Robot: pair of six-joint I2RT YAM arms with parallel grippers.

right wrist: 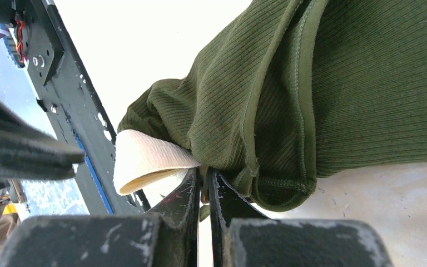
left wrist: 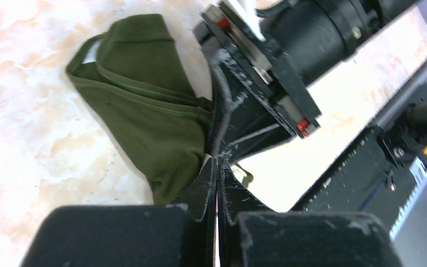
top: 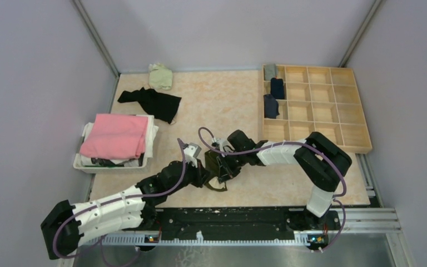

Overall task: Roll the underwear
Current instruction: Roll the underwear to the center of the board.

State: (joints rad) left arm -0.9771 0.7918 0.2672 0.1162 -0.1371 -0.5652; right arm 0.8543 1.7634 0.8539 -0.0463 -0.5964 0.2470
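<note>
An olive green underwear (top: 216, 179) lies bunched on the table between both arms, near the front middle. In the left wrist view it (left wrist: 144, 111) spreads to the left of my fingers. My left gripper (left wrist: 218, 164) is shut, holding nothing. My right gripper (right wrist: 204, 178) is shut on a seam fold of the same underwear (right wrist: 339, 83), beside a beige label (right wrist: 144, 161). In the top view the left gripper (top: 207, 171) and right gripper (top: 226, 166) meet tip to tip over the cloth. The right gripper's body (left wrist: 256, 72) fills the upper middle of the left wrist view.
A black underwear (top: 150, 101) and a pale green cloth (top: 160, 76) lie at the back left. A white basket (top: 80, 162) holds a folded pink cloth (top: 114, 136). A wooden compartment tray (top: 333, 105) at the back right holds three rolled pieces in its left column.
</note>
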